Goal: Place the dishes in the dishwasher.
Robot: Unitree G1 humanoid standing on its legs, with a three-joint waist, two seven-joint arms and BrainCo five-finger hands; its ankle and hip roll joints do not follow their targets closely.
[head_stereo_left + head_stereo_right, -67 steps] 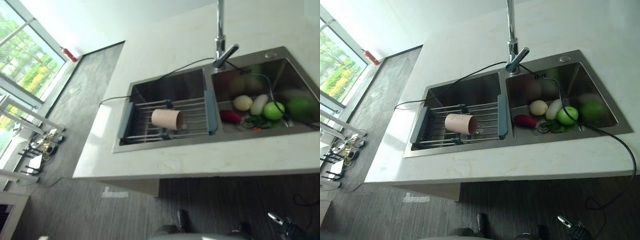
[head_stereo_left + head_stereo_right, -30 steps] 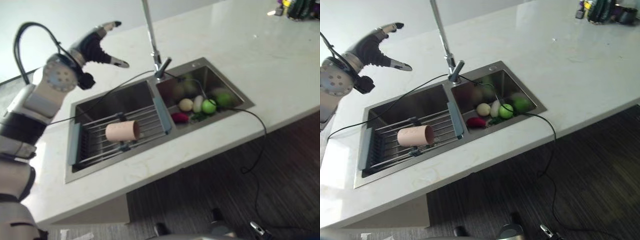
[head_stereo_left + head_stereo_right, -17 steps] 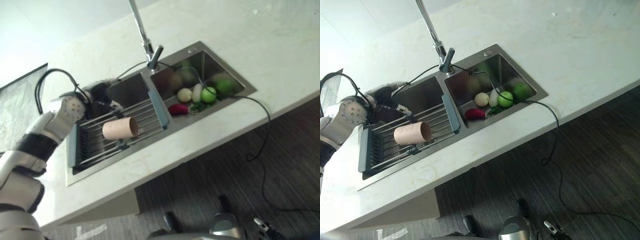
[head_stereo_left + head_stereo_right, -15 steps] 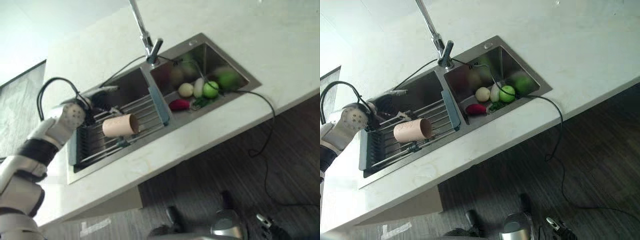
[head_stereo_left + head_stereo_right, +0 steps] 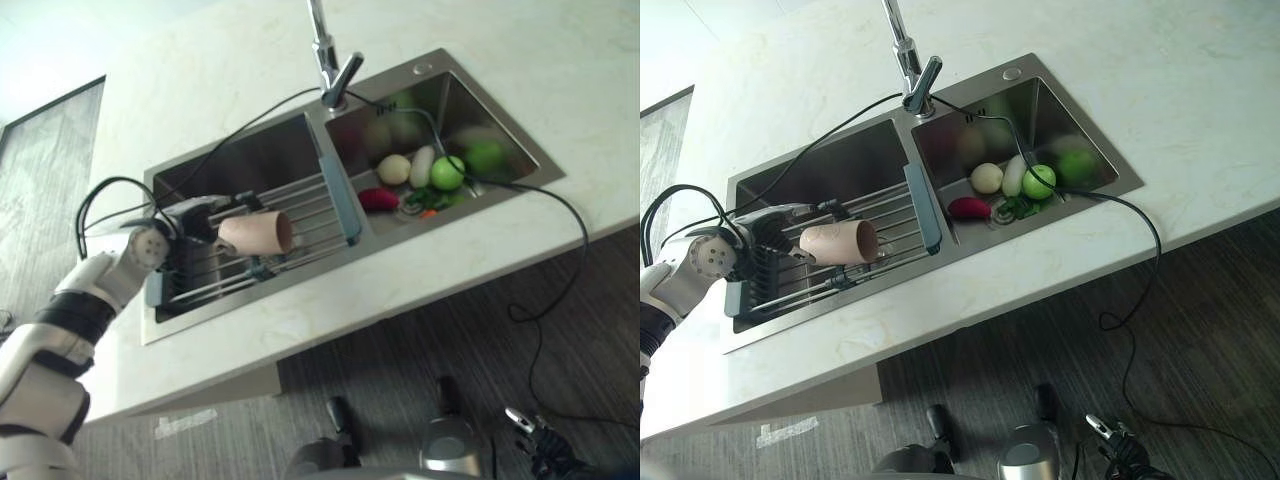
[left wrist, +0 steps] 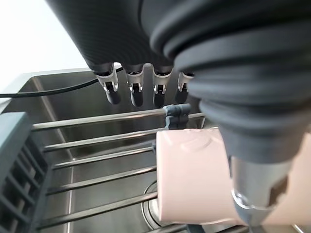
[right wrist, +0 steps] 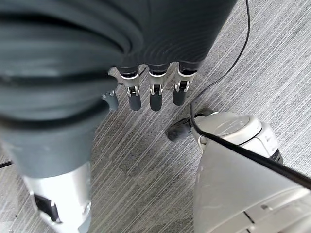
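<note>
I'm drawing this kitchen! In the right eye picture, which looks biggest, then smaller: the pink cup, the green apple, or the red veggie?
1. Pink cup, lying on the sink rack: clearly biggest.
2. Green apple and red vegetable: they look about alike, so I won't rank them.

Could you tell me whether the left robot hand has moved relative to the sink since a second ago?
Yes. The left robot hand has come down from above the counter to the pink cup lying on the steel sink rack.

A pale marble-look countertop (image 5: 560,90) is catching bright daylight, standing over dark grey wood-grain flooring (image 5: 1200,330) that is stretching beneath and beside the counter
</note>
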